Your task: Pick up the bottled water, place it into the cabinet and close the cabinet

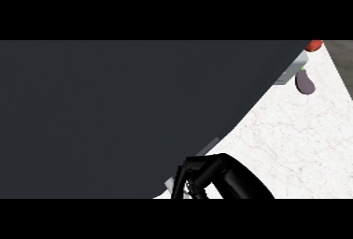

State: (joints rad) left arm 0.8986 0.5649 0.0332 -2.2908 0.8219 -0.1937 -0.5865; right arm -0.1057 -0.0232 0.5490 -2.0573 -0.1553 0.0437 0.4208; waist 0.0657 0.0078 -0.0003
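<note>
A big dark grey cabinet door (117, 116) fills most of the head view, from the left edge to past the middle. My right hand (224, 177) comes up from the lower edge and lies against the door's lower right edge, beside a pale strip of the cabinet (207, 148). The door hides none of the hand. The bottled water shows nowhere; the door covers whatever is behind it. My left hand does not show either.
White marble counter (296, 140) lies to the right of the door. At the top right a purple eggplant (305, 82) lies by a light grey cabinet corner (293, 70), with a red object (314, 45) just above.
</note>
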